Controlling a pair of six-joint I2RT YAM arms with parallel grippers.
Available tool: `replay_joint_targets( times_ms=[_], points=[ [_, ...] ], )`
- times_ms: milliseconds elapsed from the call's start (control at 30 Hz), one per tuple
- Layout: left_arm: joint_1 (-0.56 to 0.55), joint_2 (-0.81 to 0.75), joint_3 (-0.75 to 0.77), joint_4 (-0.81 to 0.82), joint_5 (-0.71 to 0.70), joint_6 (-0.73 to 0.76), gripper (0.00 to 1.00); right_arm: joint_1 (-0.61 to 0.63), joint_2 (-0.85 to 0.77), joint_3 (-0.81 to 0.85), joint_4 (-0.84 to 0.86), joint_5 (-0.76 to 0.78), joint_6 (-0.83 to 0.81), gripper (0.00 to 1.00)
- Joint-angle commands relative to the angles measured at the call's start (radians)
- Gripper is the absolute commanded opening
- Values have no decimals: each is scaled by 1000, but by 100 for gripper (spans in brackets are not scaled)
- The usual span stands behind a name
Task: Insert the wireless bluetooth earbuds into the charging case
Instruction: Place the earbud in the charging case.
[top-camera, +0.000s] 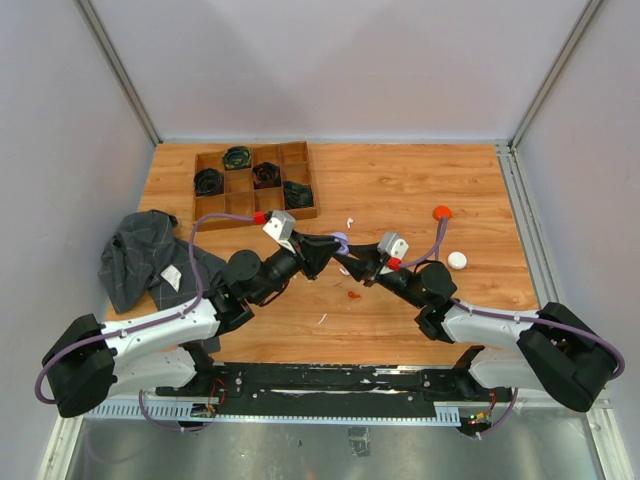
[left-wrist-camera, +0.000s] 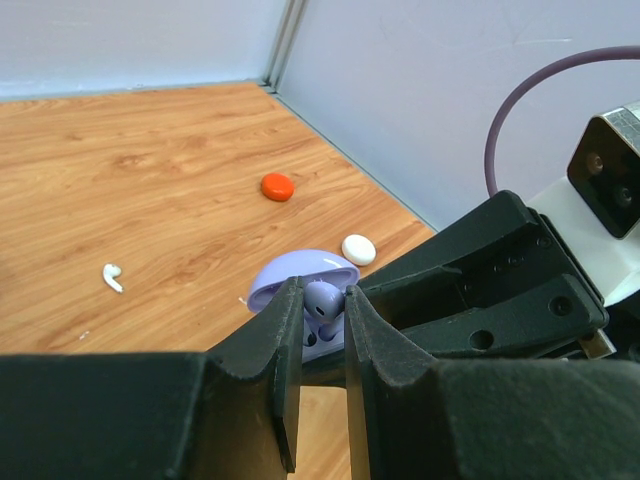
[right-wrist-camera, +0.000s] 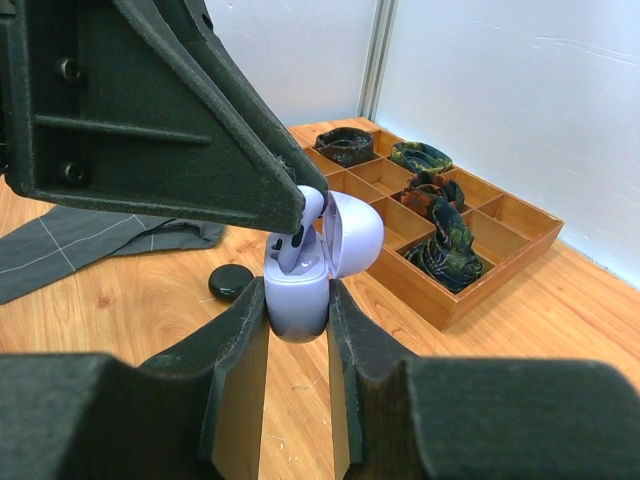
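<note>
We see the lavender earbud (left-wrist-camera: 323, 298) pinched between the closed-in fingers of the left gripper (left-wrist-camera: 320, 312), its lower end dipping into the open charging case (right-wrist-camera: 297, 290). We cannot tell whether it is fully seated. The case, also lavender, stands upright with its lid tipped back. The right gripper (right-wrist-camera: 298, 312) clamps its body from both sides above the middle of the table (top-camera: 400, 170).

The orange-red earbud (top-camera: 352, 295) lies on the wood just near of the two grippers, apart from both. A white earbud (left-wrist-camera: 112, 277) lies farther off, and an orange puck (left-wrist-camera: 277, 186) and a white puck (left-wrist-camera: 358, 249) sit to the right. A black puck (right-wrist-camera: 231, 282) rests near the grey cloth (top-camera: 145, 255), whose white tag (top-camera: 172, 278) is too small for us to read. The wooden tray (top-camera: 300, 185) at the far left holds dark rolled fabrics in several compartments.
</note>
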Motion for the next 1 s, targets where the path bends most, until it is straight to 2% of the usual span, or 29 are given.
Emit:
replay_joint_targets(
  times_ms=[0, 733, 967],
  points=[
    [-14, -20, -23, 2, 8, -9, 23, 24, -28, 13, 67, 17, -7, 1],
    [-14, -33, -20, -33, 62, -91, 37, 24, -13, 10, 62, 25, -16, 1],
    [-14, -35, -14, -66, 61, -116, 38, 24, -15, 4, 64, 26, -17, 1]
  ],
)
